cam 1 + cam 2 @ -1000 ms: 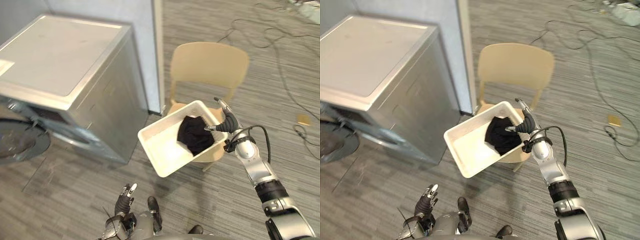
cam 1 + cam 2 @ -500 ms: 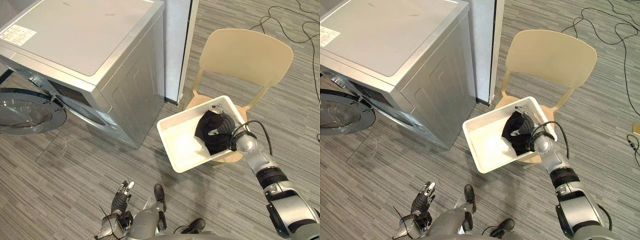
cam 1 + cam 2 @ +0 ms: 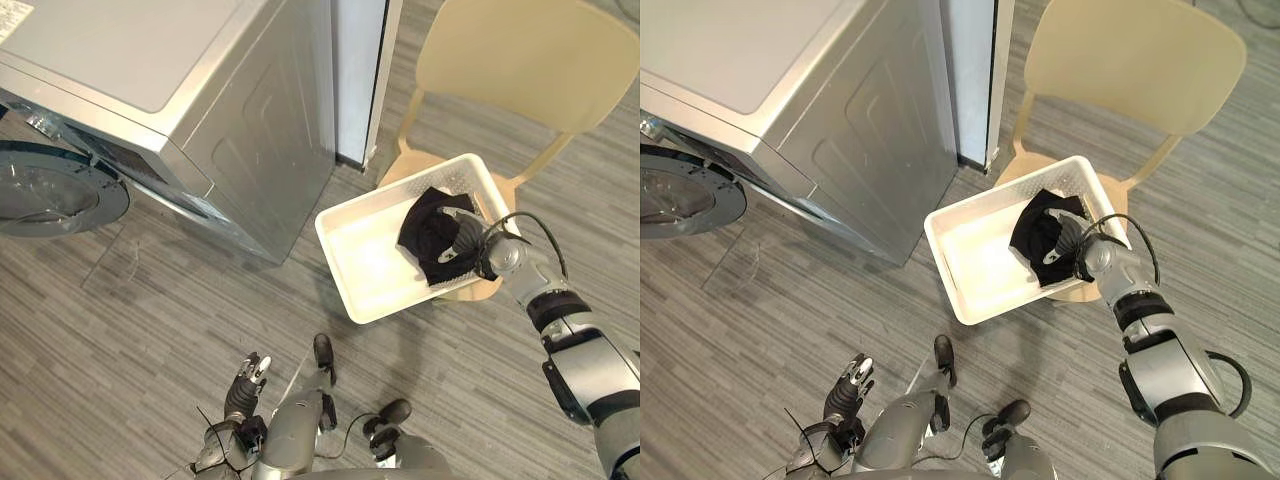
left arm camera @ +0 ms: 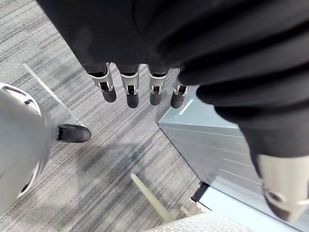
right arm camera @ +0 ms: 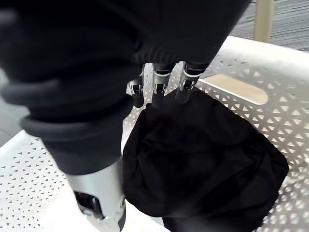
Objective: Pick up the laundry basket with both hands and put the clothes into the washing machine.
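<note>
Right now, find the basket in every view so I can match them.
Left eye view: basket right of centre, over the chair seat.
Right eye view: basket at centre, over the same seat.
Left wrist view: a perforated corner beyond the left hand, by a chair leg.
Right wrist view: its wall around the clothes, past the right hand.
Shared landmark: the chair.

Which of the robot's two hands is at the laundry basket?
The right hand, reaching into the white basket on the chair, over the black clothes. The left hand hangs low near the floor, far from it.

right hand (image 3: 468,242) outstretched, left hand (image 3: 246,384) hanging slack
</note>
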